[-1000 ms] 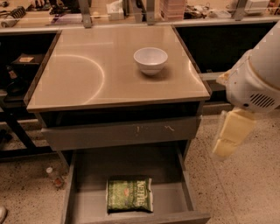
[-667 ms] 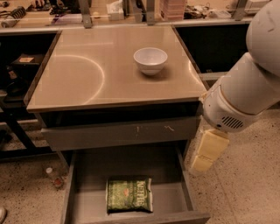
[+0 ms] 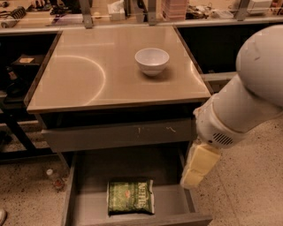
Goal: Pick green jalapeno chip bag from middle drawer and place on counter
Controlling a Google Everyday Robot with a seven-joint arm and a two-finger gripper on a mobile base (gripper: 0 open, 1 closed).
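The green jalapeno chip bag (image 3: 131, 196) lies flat on the grey floor of the open middle drawer (image 3: 172, 204), near its front and a little left of centre. The counter (image 3: 84, 75) is the glossy beige top above the drawer. My gripper (image 3: 191, 179) hangs from the white arm (image 3: 247, 101) and points down over the drawer's right wall. It is right of the bag and above it, not touching it.
A white bowl (image 3: 151, 60) stands on the counter, right of centre. A closed grey drawer front (image 3: 115, 134) sits above the open drawer. A small bottle (image 3: 54, 178) lies on the speckled floor at the left. A cluttered bench (image 3: 132, 11) runs along the back.
My arm has swung left and down, bringing the gripper from beside the cabinet to over the drawer's right wall. The bag and the bowl have not moved.
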